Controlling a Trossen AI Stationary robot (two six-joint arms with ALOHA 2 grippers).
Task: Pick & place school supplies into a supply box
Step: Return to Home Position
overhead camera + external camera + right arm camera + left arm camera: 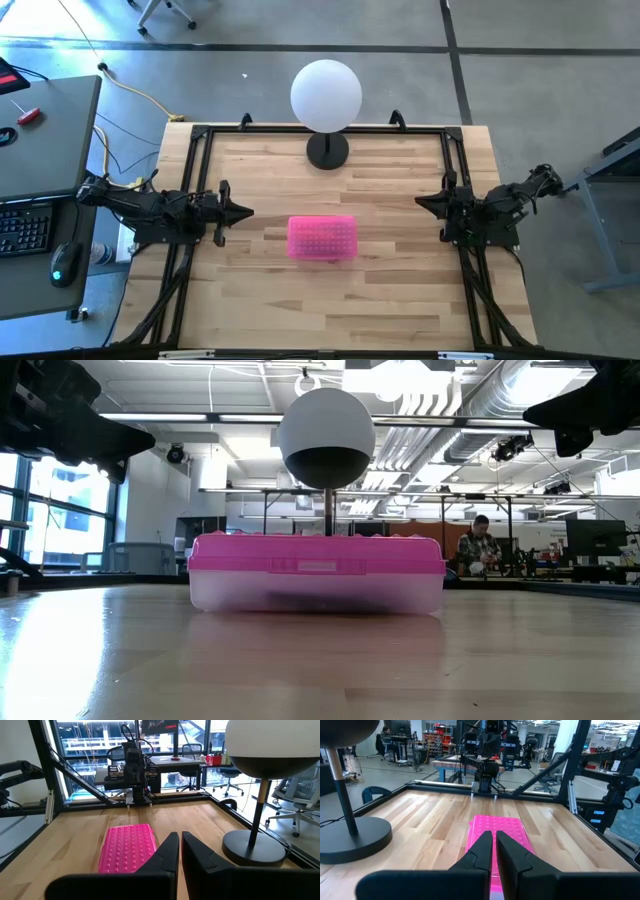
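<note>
The supply box (322, 238), clear with a pink textured lid, rests flat on its bottom at the middle of the wooden table, lid closed; it also shows in the low view (316, 572). No school supplies show on the table in any view. My left gripper (250, 211) waits at the table's left edge, pointing level toward the box (510, 832), fingers slightly open and holding nothing. My right gripper (418, 202) waits at the right edge, also level but shut, facing the box (127, 845). Both stand well apart from the box.
A white globe lamp (326, 95) on a black round base (327, 150) stands at the far middle of the table. Black frame rails (200, 140) run along the table's edges. A desk with keyboard and mouse (40, 230) stands left of the table. Bare wood lies around the box.
</note>
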